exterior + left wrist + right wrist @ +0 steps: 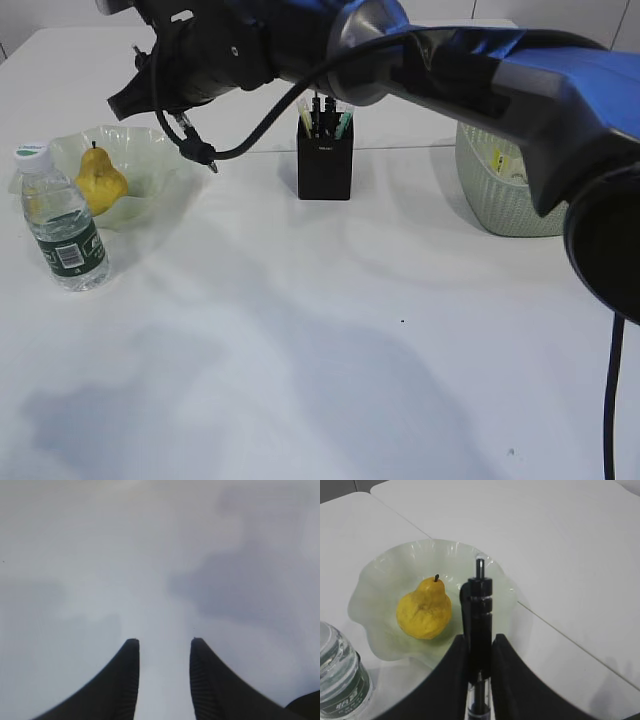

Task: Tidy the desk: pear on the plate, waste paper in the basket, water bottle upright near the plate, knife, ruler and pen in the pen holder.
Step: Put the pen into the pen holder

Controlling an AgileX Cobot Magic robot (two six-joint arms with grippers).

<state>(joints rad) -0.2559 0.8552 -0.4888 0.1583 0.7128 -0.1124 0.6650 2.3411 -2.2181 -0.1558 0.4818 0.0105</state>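
Since your right gripper (479, 652) is pinching the pen (479, 615) mid-barrel above the plate (380, 575), go easy; it looks light, stiff and slick. Gripping there seems fine. Your left gripper (164, 647) hangs spread, empty.

The desk (300, 350) is a large plain white tabletop with a seam running across it behind the pen holder (324, 160). The pen holder, a black square-sided cup, stands upright directly on the desk at mid-depth. Left of the pen holder sits the plate (160, 165), a pale-green dish with a wavy rim. Just in front of the plate's left edge, further left of the pen holder, the water bottle (62, 225) stands upright on the desk, white cap up. Right of the pen holder, well apart, rests the basket (500, 190), a grey-green perforated tub.
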